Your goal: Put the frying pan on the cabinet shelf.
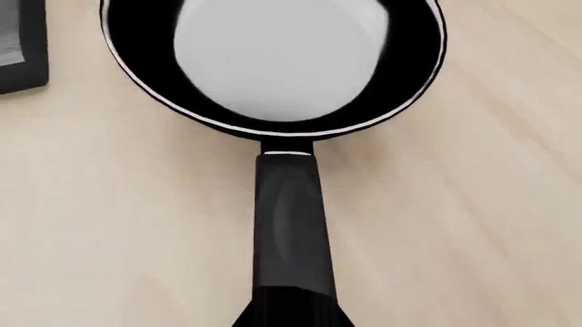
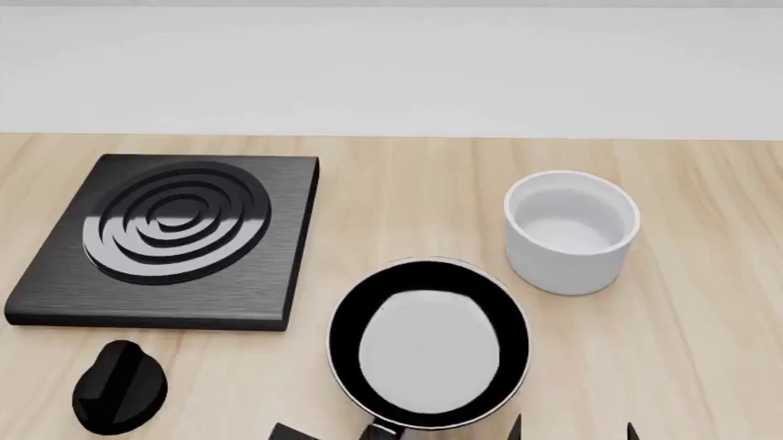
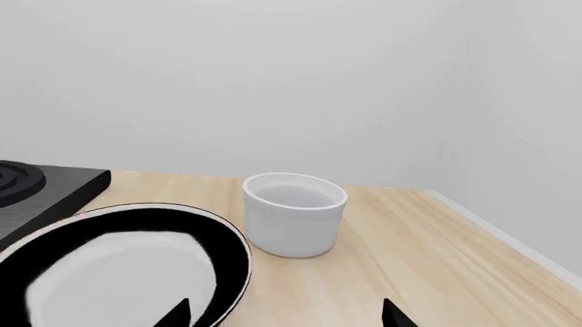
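The frying pan (image 2: 428,353) is black with a pale rim and a whitish sheen inside; it is at the front middle of the wooden counter (image 2: 685,367). In the left wrist view the pan (image 1: 272,54) fills the top and its long handle (image 1: 289,225) runs into my left gripper (image 1: 293,312), whose dark jaws close over the handle's end. My right gripper (image 3: 286,315) is open and empty, just right of the pan's rim (image 3: 238,272); its fingertips (image 2: 516,427) show at the head view's bottom edge. No cabinet shelf is in view.
A white cylindrical cup (image 2: 571,231) stands right of and behind the pan; it also shows in the right wrist view (image 3: 294,212). A square black burner plate (image 2: 171,236) with rings lies at the left. A black knob (image 2: 119,387) sits in front of it. A pale wall runs behind the counter.
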Controlling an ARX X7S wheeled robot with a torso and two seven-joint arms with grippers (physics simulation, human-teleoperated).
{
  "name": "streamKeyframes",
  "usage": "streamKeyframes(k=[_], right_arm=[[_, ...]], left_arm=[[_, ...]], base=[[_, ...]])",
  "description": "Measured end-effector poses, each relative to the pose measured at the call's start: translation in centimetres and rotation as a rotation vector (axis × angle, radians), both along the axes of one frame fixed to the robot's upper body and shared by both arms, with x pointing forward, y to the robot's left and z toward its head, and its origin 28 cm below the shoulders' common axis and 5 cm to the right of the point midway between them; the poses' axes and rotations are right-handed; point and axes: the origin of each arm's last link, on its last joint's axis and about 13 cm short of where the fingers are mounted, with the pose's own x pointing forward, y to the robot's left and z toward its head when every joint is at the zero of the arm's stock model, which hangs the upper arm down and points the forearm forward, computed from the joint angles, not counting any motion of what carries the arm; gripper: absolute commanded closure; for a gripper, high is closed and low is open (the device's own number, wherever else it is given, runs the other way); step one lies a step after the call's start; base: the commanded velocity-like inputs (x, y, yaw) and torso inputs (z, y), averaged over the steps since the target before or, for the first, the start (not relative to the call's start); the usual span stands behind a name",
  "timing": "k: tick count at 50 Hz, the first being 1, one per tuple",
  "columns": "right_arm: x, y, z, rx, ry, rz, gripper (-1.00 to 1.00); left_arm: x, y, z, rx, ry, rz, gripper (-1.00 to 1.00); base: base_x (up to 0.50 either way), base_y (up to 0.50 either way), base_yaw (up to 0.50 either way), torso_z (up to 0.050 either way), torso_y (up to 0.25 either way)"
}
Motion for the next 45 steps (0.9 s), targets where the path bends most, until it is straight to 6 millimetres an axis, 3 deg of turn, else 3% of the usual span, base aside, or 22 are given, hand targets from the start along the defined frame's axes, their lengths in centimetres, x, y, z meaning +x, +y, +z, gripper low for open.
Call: streamKeyframes(k=[25, 45], right_arm=[[0.0, 0.0, 0.0, 0.0, 0.0, 0.0, -1.0], [0.0, 0.0, 0.0, 0.0, 0.0, 0.0, -1.0]], left_arm=[[0.4, 2.9, 7.4, -0.116, -0.171, 0.135, 1.0], [-0.1, 9.8, 13.2, -0.161, -0.251, 0.327, 1.0]], base=[[0.0, 0.0, 0.0, 0.0, 0.002], [0.0, 0.0, 0.0, 0.0, 0.002]])
